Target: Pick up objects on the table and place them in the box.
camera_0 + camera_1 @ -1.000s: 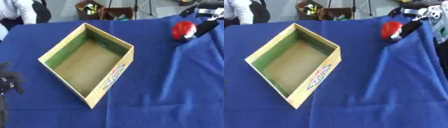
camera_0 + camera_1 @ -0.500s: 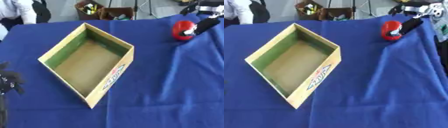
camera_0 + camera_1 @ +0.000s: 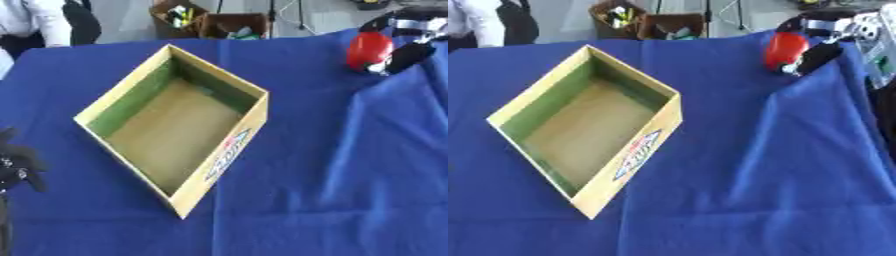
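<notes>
A round red object (image 3: 366,49) is at the far right of the blue-clothed table (image 3: 350,175). My right hand (image 3: 408,56) comes in from the upper right corner, its dark fingers curled round the object's right side. The object seems to rest on the cloth, though its underside is hidden. An open cardboard box (image 3: 219,75), green inside its walls with a bare brown floor, lies askew at centre left and holds nothing. My left hand (image 3: 16,167) rests at the lower left edge, fingers relaxed, far from the box.
The blue cloth folds and drops away along the right side. Beyond the far edge stand open cartons of clutter (image 3: 188,17). A white and grey device (image 3: 881,50) shows at the right edge.
The red object and my right hand have moved a little away from me. The box and my left hand have stayed where they were.
</notes>
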